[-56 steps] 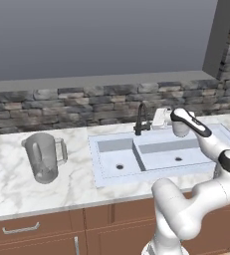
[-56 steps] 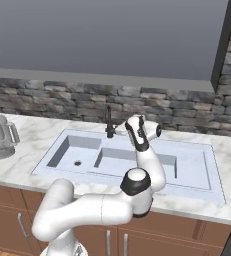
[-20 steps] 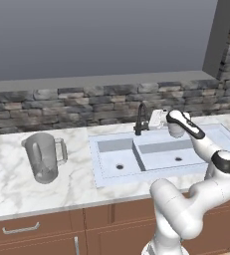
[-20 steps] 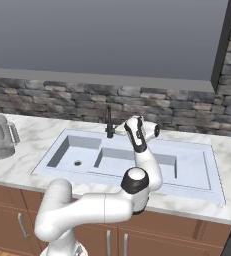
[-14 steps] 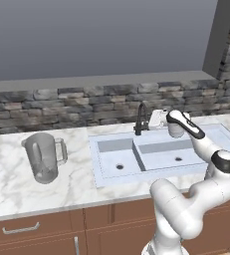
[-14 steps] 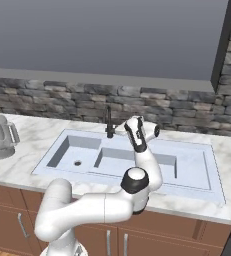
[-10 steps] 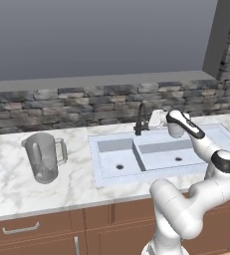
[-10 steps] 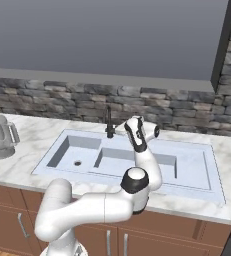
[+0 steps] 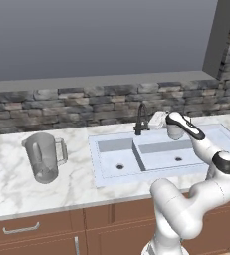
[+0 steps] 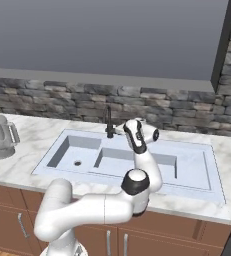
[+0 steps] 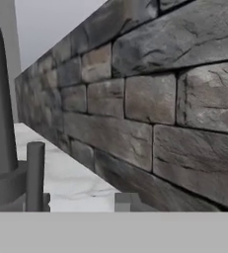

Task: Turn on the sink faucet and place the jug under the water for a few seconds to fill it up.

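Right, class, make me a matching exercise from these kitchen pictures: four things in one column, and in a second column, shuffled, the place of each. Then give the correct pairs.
Things:
1. jug
2. sink faucet
3. gripper
4. drain hole

Places:
A. at the back edge of the sink, in front of the stone wall
B. in the floor of the left basin
C. on the marble counter, well to the left of the sink
D. in the air just right of the faucet, above the sink's back rim

Pairs: 1-C, 2-A, 3-D, 4-B
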Motion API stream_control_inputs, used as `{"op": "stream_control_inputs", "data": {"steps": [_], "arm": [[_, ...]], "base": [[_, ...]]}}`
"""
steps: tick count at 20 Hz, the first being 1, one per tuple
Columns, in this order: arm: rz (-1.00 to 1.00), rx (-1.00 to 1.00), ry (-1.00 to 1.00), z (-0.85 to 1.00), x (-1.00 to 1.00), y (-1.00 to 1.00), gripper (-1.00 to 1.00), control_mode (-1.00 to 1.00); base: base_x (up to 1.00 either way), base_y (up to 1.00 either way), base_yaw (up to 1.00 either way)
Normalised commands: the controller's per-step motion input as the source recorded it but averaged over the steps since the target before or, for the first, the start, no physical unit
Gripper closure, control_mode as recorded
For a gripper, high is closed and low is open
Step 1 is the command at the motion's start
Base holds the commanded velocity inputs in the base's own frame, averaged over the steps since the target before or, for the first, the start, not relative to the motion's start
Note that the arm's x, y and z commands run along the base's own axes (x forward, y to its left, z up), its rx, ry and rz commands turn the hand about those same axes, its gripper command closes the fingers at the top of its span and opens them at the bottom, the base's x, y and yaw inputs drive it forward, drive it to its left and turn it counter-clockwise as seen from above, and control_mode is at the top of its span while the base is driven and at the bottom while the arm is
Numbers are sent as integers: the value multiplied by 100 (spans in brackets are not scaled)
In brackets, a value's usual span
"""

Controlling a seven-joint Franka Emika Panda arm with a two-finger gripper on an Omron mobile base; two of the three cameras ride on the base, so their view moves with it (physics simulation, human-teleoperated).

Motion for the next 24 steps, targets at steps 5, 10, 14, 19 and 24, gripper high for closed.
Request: {"op": "stream_control_inputs", "data": {"steps": [5, 10, 14, 19, 24], "arm": [[-18, 3, 5, -33, 16, -78, 100, -100], [-21, 4, 9, -38, 19, -79, 100, -100], [-18, 9, 11, -40, 17, -94, 100, -100], [-15, 11, 9, -46, 15, -100, 100, -100], [-11, 13, 10, -51, 17, -100, 100, -100]], "base": [[0, 0, 0], [0, 0, 0], [0, 0, 0], [0, 0, 0], [0, 0, 0]]}}
